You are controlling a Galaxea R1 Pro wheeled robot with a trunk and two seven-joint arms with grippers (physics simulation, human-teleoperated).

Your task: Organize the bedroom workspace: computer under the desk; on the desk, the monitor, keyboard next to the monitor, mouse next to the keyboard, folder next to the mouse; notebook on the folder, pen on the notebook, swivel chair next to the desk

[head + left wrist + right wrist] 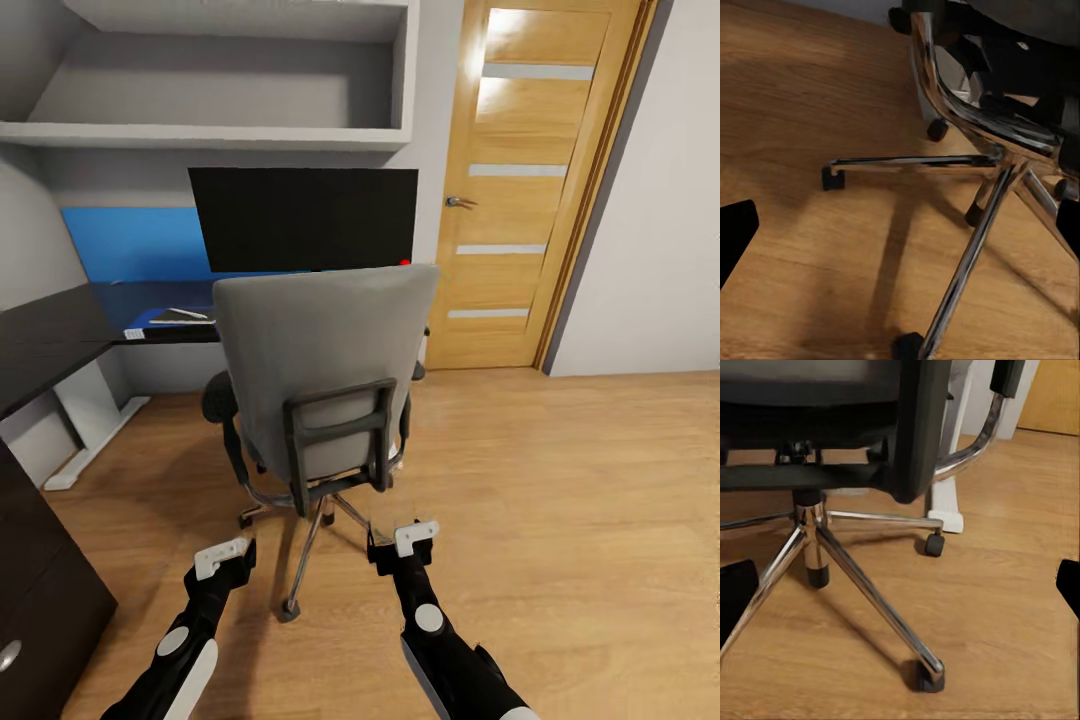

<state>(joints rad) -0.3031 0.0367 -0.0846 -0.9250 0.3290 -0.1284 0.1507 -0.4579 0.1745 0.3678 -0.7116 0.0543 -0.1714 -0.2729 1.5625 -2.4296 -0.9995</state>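
The grey swivel chair (320, 360) stands right in front of me with its back toward me, a step short of the black desk (50, 345). The wide black monitor (305, 218) stands on the desk behind the chair. Left of the chair, a flat blue folder (150, 325) with a white edge lies on the desk, and a small pale flat thing (182, 316) rests on it. My left gripper (228, 553) and right gripper (402, 541) hang open and empty, low behind the chair's chrome base (1005, 172) (817, 536). The keyboard is out of view.
The desk's black drawer unit (45, 590) with a silver knob is close at my left, and its white leg (85, 420) stands further back. A wooden door (530, 190) is at the right, shelves (230, 90) hang above the monitor, and wood floor (560, 500) spreads to the right.
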